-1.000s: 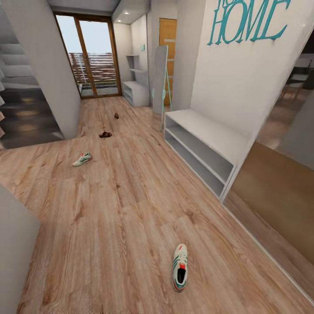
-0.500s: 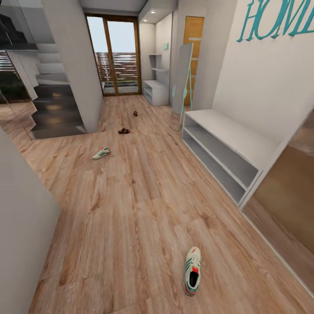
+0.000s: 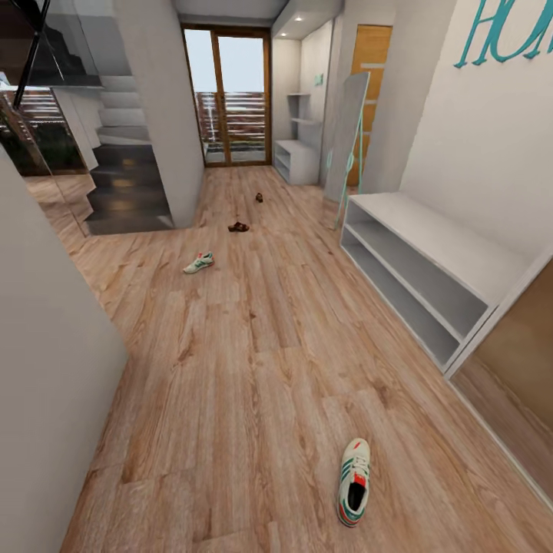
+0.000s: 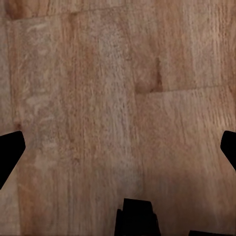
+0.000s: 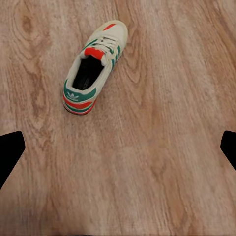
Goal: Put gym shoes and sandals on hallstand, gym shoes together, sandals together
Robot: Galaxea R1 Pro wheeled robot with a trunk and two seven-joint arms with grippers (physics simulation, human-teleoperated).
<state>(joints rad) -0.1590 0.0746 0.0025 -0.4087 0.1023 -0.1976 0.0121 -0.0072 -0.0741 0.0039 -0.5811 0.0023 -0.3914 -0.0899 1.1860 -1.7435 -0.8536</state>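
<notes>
Here, starting at the left of the head view, a plain grey wall panel [image 3: 46, 369] stands close by, with a dark staircase [image 3: 127, 188] behind glass further back. The corridor floor [image 3: 230, 369] — light wood planks — runs away toward a glazed door [image 3: 238, 96] at the far end. On it, left of centre and well up the corridor, lies one gym shoe [image 3: 199, 263], tipped at an angle. Beyond it sits a brown sandal [image 3: 239, 226], and further still, near the door, the second sandal [image 3: 259, 197], too small to read in detail. Close to the robot, right of centre, the other gym shoe [image 3: 354, 482] lies flat on its sole with its toe pointing up the corridor; all four are well apart from one another.

Along the right wall stands the hallstand [image 3: 430, 238], its flat top and both shelves bare, with a tall leaning mirror [image 3: 346, 134] just past its far end.

The left gripper [image 4: 118, 147] hangs over bare planks, its dark fingertips [image 4: 10, 152] spread wide and holding nothing. The right gripper [image 5: 118, 147] is likewise spread apart — the near gym shoe [image 5: 93, 69] lies on the floor ahead of it, untouched.
</notes>
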